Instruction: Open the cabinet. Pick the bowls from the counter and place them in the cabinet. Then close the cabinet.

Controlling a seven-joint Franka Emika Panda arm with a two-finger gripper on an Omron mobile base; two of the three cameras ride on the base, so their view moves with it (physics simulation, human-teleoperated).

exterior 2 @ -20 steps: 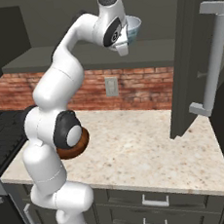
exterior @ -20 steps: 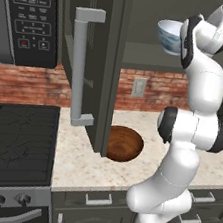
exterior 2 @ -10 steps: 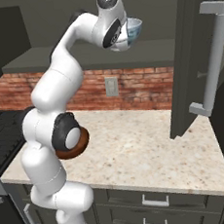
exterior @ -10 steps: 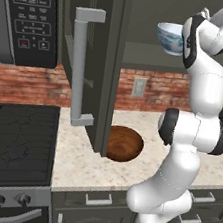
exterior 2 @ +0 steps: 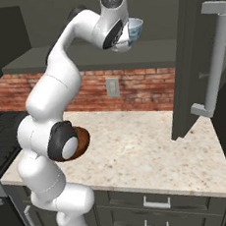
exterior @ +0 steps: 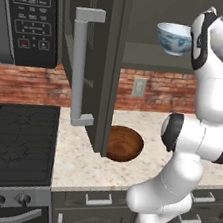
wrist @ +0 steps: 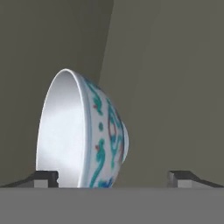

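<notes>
nearest you, the counter (exterior 2: 154,155) runs out to a light front edge with bare speckled stone across its right half. the brown bowl (exterior: 124,143) sits on it just beside the lower corner of the open left door (exterior: 102,66), partly hidden behind the arm in the right base view. that door's long bar handle (exterior: 79,68) sticks out toward you; the right door (exterior 2: 186,63) also stands open, so you have a gap between the two door edges. higher and farther in, the gripper (wrist: 113,177) has its fingertips (wrist: 43,178) spread wide, the white bowl (wrist: 81,131) against the left one; you cannot tell if it is gripped. the bowl rests on the cabinet (exterior: 157,54) shelf.
</notes>
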